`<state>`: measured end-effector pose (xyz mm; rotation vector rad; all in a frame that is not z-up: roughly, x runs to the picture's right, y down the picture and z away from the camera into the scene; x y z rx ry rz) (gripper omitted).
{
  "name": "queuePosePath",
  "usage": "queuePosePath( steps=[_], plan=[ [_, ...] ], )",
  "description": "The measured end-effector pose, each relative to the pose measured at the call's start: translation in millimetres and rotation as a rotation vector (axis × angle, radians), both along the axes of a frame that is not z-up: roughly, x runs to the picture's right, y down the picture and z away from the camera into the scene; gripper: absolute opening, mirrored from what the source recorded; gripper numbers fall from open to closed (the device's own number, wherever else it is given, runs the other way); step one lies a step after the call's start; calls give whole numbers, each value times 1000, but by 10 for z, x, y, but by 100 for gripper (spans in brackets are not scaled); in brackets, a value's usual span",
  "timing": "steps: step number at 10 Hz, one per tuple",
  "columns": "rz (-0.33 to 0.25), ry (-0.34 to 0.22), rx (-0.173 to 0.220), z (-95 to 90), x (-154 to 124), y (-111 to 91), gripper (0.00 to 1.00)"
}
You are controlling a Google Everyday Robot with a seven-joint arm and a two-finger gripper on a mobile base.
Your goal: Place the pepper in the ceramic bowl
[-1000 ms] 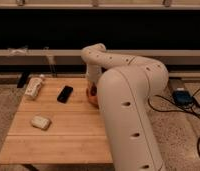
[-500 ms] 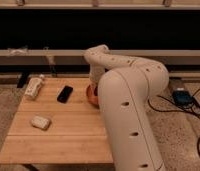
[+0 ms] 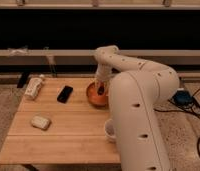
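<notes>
Pepper is what you are after, but you cannot pick it out here: if it is anywhere, it is hidden at the tip of the arm, over the bowl. Your gripper [image 3: 101, 90] hangs right above the inside of the orange ceramic bowl [image 3: 94, 97], near its right half. Whether it is clenched, released or grasping anything cannot be told from this view.

The bowl sits on the wooden table [image 3: 68, 135], toward the back edge and right of the middle. Part of its right rim is covered by the big white arm [image 3: 135, 115], which rises from the lower right, bends at the back and drops down to the bowl.

Just left of the bowl you have the flat black phone [image 3: 65, 93], lying at a slant and not touching the bowl. Farther left, near the table's back left corner, a pale bottle [image 3: 34, 86] lies on its side. A small tan block [image 3: 40, 122] rests well apart from them, toward the front left. A small white cup [image 3: 110, 131] stands in front of the bowl, partly behind the arm.
</notes>
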<state>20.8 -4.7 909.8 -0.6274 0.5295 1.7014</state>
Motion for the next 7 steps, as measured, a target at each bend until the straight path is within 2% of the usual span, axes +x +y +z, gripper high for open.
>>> queuePosePath(
  steps=[1, 7],
  plan=[
    [-1, -26, 8, -58, -52, -50, 80],
    [3, -28, 8, -69, -23, -51, 80]
  ],
)
